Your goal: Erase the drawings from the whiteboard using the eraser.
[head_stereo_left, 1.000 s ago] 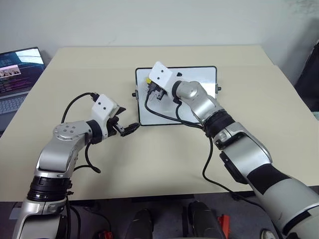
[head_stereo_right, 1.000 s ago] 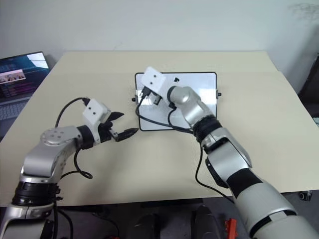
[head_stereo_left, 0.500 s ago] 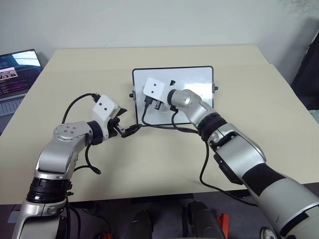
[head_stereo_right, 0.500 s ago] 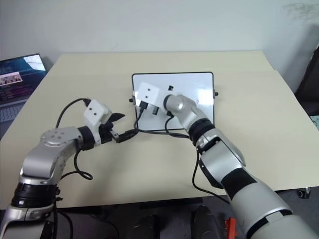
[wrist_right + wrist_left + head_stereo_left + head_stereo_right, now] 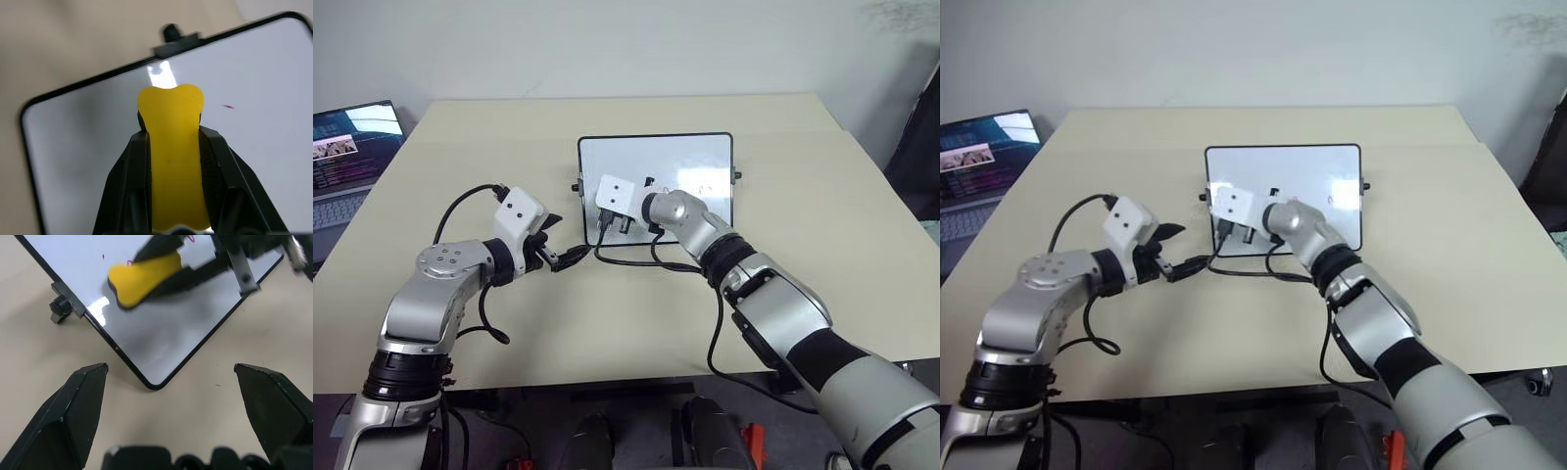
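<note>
The whiteboard (image 5: 690, 162) lies flat on the tan table, its black frame and a side knob (image 5: 171, 32) showing. My right gripper (image 5: 172, 131) is shut on the yellow eraser (image 5: 172, 147), which sits over the board's near left part, close to the knob side. In the left wrist view the eraser (image 5: 144, 276) appears above the glossy surface near a rounded corner (image 5: 152, 384). Of the drawings, a reddish squiggle (image 5: 190, 239) and a tiny red mark (image 5: 228, 106) show beside the eraser. My left gripper (image 5: 169, 368) hovers open just off that corner, holding nothing.
An open laptop (image 5: 347, 147) stands at the table's far left edge. Black cables (image 5: 651, 262) trail from my right wrist across the board's near edge. Bare tabletop (image 5: 636, 323) extends in front of the board and to its right.
My right gripper has carried the eraser a little way over the board's left part and lowered it. The left arm has stayed where it was. The camera shifted slightly.
</note>
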Tool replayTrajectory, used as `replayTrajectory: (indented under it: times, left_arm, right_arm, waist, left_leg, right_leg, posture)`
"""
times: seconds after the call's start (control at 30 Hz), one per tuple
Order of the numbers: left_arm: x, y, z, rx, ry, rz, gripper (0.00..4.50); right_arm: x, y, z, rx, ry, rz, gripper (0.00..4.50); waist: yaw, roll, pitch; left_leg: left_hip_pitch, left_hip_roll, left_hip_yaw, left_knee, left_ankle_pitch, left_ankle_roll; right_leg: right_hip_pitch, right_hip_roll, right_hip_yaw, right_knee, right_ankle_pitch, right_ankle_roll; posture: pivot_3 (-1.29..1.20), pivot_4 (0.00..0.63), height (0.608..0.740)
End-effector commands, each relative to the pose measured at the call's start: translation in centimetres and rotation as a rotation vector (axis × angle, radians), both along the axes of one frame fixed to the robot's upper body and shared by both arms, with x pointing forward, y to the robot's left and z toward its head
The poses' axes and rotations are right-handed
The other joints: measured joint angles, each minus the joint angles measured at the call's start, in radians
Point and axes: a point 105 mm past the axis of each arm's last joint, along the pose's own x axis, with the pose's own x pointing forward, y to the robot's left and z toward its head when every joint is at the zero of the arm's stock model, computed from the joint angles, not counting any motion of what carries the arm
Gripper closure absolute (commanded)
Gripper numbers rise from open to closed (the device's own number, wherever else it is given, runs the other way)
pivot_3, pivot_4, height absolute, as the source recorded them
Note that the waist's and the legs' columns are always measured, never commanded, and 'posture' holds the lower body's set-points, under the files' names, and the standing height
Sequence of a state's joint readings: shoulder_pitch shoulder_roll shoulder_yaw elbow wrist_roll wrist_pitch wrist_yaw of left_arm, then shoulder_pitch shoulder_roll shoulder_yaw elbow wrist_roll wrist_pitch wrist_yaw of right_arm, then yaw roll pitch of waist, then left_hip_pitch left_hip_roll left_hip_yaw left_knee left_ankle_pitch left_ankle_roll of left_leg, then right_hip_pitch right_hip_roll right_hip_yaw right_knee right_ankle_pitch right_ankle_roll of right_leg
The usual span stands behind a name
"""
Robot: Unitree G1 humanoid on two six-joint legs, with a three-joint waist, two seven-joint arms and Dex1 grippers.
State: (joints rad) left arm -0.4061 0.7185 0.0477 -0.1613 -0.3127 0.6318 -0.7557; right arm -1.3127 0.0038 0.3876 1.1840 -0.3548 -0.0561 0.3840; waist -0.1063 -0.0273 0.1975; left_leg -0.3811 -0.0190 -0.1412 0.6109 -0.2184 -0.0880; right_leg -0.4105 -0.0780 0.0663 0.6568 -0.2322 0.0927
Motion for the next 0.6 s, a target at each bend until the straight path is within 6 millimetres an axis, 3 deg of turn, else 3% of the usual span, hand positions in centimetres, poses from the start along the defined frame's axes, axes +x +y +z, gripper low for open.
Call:
replayTrajectory:
  times: [0.03, 0.17, 0.33, 0.6]
  left_arm:
    - [0.1, -0.3, 1.8, 0.001, -0.064, -0.022, 0.00]
    - [0.2, -0.3, 1.8, 0.001, -0.064, -0.023, 0.00]
    - [0.3, -0.4, 1.8, 0.002, -0.064, -0.028, 0.00]
    - [0.3, -0.1, 2.0, 0.003, -0.067, -0.025, 0.00]
  right_arm:
    - [1.7, -2.2, 3.8, 0.080, -0.098, -0.129, 3.54]
    - [2.0, -2.4, 4.4, 0.099, -0.120, -0.158, 3.54]
    - [-0.1, -0.1, 0.2, -0.040, 0.018, 0.017, 3.54]
    - [-2.2, 0.5, -4.6, -0.216, 0.140, 0.136, 3.54]
  waist:
    - [0.002, 0.000, 0.000]
    - [-0.002, 0.000, 0.000]
    - [-0.014, 0.000, 0.000]
    - [-0.012, 0.000, 0.000]
  left_leg:
    - [0.000, 0.000, 0.000, 0.000, 0.000, 0.000]
    - [0.000, 0.000, 0.000, -0.001, 0.000, 0.000]
    - [0.000, 0.000, 0.000, -0.002, 0.000, 0.000]
    - [0.002, 0.000, 0.000, -0.001, 0.000, 0.000]
  right_leg:
    - [0.000, 0.000, 0.000, 0.000, 0.000, 0.000]
    - [0.000, 0.000, 0.000, 0.000, 0.000, -0.001]
    - [-0.001, 0.000, 0.000, 0.000, 0.000, -0.001]
    - [0.001, 0.001, 0.000, 0.001, -0.001, 0.000]
  posture:
    - [0.00, 0.150, 0.740]
    - [0.00, 0.150, 0.740]
    - [0.00, 0.150, 0.740]
    - [0.00, 0.150, 0.740]
